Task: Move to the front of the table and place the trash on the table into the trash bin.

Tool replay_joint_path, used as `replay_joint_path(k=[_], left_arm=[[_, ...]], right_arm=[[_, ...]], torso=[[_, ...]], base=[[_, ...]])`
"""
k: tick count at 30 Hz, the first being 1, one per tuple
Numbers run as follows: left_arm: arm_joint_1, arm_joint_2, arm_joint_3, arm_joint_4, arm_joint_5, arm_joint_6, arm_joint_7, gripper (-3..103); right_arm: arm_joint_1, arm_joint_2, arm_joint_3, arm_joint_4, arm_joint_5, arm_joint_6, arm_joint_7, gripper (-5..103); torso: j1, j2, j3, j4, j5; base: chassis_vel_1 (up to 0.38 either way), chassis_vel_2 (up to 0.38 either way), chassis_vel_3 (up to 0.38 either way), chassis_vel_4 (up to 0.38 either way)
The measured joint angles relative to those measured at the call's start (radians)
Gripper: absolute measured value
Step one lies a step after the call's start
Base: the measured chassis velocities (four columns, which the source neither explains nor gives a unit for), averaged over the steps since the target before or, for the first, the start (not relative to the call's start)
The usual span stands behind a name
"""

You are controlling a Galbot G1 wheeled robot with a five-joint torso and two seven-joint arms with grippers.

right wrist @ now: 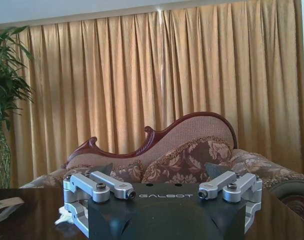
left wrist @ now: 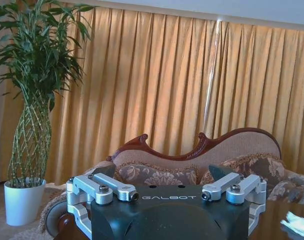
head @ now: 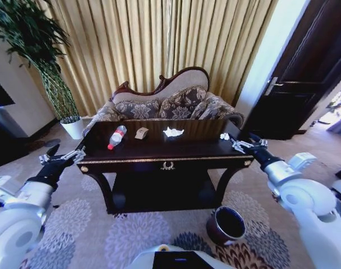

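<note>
The dark glossy table [head: 204, 151] stands straight ahead of me, its gold emblem facing me. On its top lie a clear plastic bottle [head: 116, 137] with a red cap, a tan paper scrap [head: 141, 133], a crumpled white tissue [head: 173, 132] and a small white bit [head: 224, 136]. The round dark trash bin [head: 226, 224] sits on the carpet by the table's front right leg. My left gripper [head: 63, 154] hovers open just off the table's left end. My right gripper [head: 246, 144] is open over the right end. The right wrist view shows the scrap [right wrist: 4, 207] on the tabletop [right wrist: 32, 220].
An ornate sofa [head: 170, 103] sits close behind the table, before gold curtains [head: 159, 39]. A tall plant in a white pot [head: 73, 128] stands at the back left. A dark door [head: 305, 73] is at the right. Patterned carpet [head: 131, 235] lies between me and the table.
</note>
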Motion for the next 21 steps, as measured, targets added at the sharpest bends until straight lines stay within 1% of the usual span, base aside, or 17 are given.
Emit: replay_joint_path(k=[13, 16, 21], left_arm=[[0.000, -0.005, 0.003, 0.000, 0.000, 0.000, -0.003, 100], [-0.002, -0.008, 0.007, 0.000, 0.000, 0.000, -0.005, 100], [-0.004, -0.012, 0.016, 0.000, 0.001, -0.001, -0.018, 100]], right_arm=[[0.000, 0.010, -0.014, -0.003, -0.017, 0.006, 0.000, 100], [-0.002, 0.012, -0.017, -0.004, -0.018, 0.019, 0.001, 100], [-0.002, 0.012, -0.017, -0.004, -0.018, 0.021, 0.002, 100]], torso=[[0.000, 0.000, 0.000, -0.0001, -0.0002], [0.001, 0.000, 0.000, 0.0000, -0.0002], [-0.001, 0.000, 0.000, -0.0003, -0.0001]], base=[[-0.201, 0.201, 0.194, -0.207], [-0.071, 0.098, 0.077, -0.090], [0.000, 0.000, 0.000, 0.000]])
